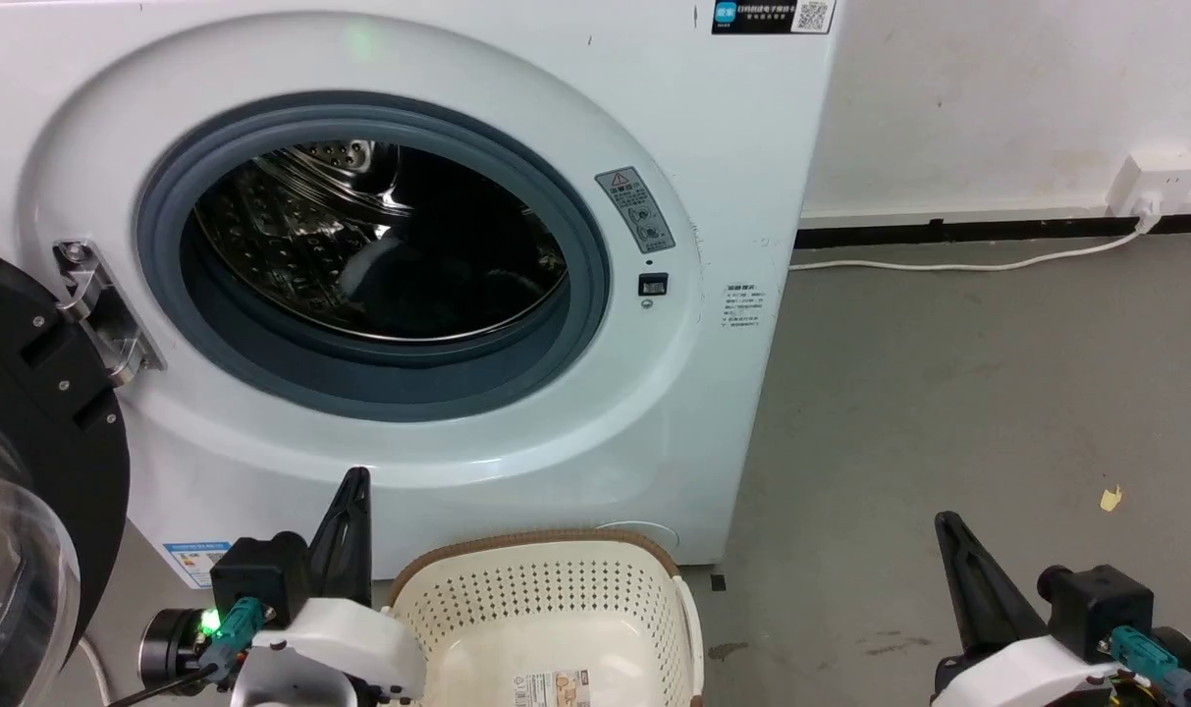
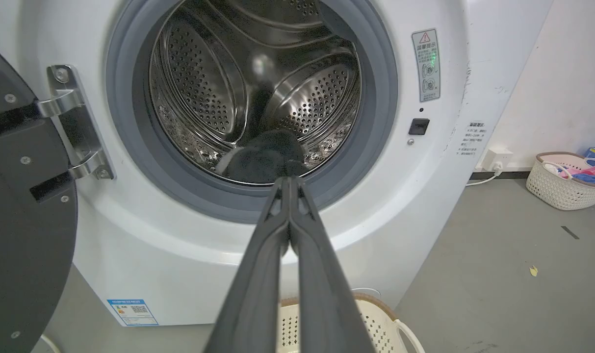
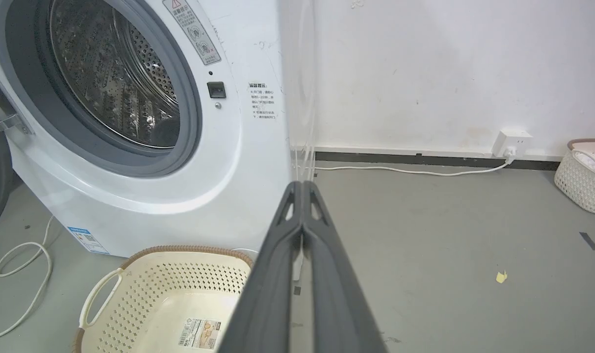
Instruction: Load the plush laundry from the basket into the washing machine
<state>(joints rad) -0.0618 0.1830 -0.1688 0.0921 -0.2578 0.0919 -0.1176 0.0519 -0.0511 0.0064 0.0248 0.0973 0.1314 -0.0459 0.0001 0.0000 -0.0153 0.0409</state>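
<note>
The plush laundry (image 2: 268,158) is lying inside the washing machine (image 1: 713,147), ahead of the left gripper (image 2: 290,182); the basket (image 1: 546,589) beside it is sitting empty. This claw and the right gripper (image 3: 302,185) are resting pressed together, holding nothing. Loading appears complete.

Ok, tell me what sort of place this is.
Probably a plain laundry room: a front-loading washing machine with its door open, a cream basket on the grey floor before it, another basket of clothes by the wall.
</note>
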